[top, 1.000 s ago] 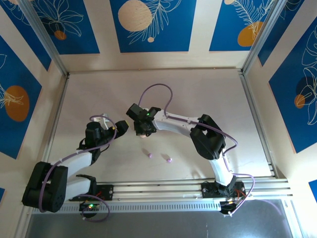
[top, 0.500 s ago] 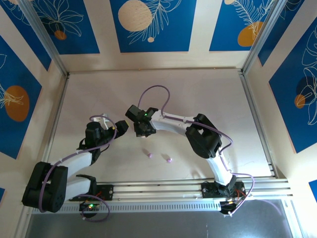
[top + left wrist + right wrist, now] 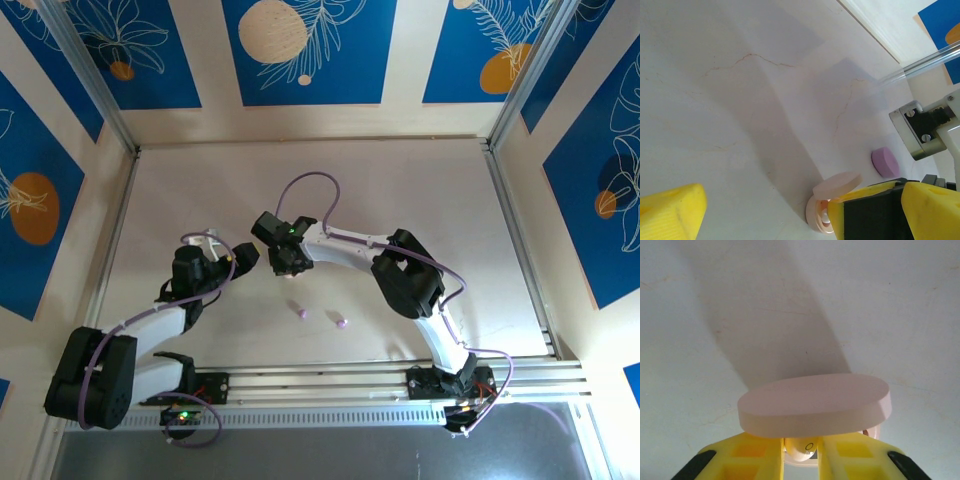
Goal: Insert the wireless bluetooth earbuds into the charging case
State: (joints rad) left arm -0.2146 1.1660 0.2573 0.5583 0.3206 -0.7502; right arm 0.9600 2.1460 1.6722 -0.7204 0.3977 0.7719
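Crowded at centre, clear lanes up the back and sides.
The right gripper [image 3: 289, 263] is down over the open pink case [image 3: 814, 219], and the raised lid [image 3: 815, 402] walls off the space just ahead of its fingers. The left gripper [image 3: 245, 258] sits just beside it, leaving little gap between them. One purple piece [image 3: 304, 312] and another [image 3: 341, 323] lie nearer the bases. The right arm [image 3: 400, 280] bars right-centre, its cable [image 3: 312, 174] arching behind. The far table [image 3: 400, 180] is bare.

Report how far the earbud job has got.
Done: the pink case stands open. In hand: a pink earbud sits between the fingers of the right gripper, at that case. Still to do: two purple earbuds lie loose on the table; the purple case looks closed.
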